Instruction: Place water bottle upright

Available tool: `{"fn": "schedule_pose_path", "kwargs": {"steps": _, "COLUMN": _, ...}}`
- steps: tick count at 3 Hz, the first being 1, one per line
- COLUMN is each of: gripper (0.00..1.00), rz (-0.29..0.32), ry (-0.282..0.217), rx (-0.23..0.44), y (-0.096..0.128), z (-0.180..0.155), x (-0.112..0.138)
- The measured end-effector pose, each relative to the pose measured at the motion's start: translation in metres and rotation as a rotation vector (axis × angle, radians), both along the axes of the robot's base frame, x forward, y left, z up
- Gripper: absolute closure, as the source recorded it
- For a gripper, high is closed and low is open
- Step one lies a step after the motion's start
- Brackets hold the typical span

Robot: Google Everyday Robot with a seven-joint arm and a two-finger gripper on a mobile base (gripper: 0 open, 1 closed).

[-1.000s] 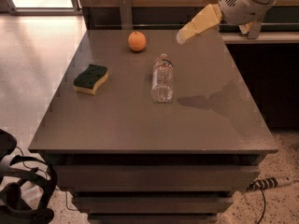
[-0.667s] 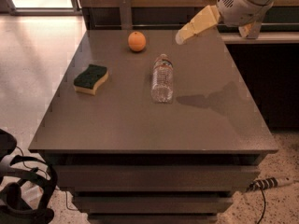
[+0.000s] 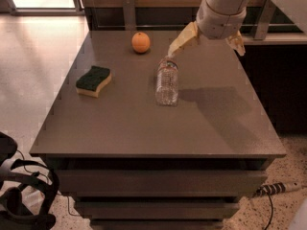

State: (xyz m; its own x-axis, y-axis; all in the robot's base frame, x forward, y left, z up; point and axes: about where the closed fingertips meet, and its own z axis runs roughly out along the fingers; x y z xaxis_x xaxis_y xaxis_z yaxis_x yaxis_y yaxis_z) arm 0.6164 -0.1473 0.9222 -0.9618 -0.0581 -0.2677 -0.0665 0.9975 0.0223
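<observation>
Bottle (image 3: 167, 83) lies on its side, just camera-side of the orange (image 3: 141, 42), cap toward it. Gripper (image 3: 205, 49) hangs beside the orange over the cap end, fingers wide apart. Suggest: straddle the ribbed body, clamp gently, lift, swing cap up, set base flat.

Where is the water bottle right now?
In the camera view, the water bottle lies sideways on the table, right of the sponge; the end effector hovers by its far end.

1. Bottle (image 3: 167, 84) lies on its side mid-table (image 3: 144, 128), cap (image 3: 169, 61) toward the far edge.
2. Pincer (image 3: 205, 49) hangs above the far side, spread wide; one fingertip (image 3: 173, 48) is just over the cap.
3. Sponge (image 3: 93, 81) lies left; orange (image 3: 141, 42) sits behind.
</observation>
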Motion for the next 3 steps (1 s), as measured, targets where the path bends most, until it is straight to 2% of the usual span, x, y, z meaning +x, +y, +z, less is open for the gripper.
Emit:
{"fn": "schedule_pose_path", "kwargs": {"steps": 1, "gripper": 0.0, "rz": -0.085, "ry": 0.064, "rx": -0.062, "y": 0.01, "z": -0.011, "x": 0.008}}
{"fn": "schedule_pose_path", "kwargs": {"steps": 2, "gripper": 0.0, "rz": -0.112, "ry": 0.098, "rx": -0.075, "y": 0.024, "z": -0.017, "x": 0.016}}
{"fn": "schedule_pose_path", "kwargs": {"steps": 3, "gripper": 0.0, "rz": -0.08, "ry": 0.123, "rx": -0.007, "y": 0.045, "z": -0.025, "x": 0.024}}
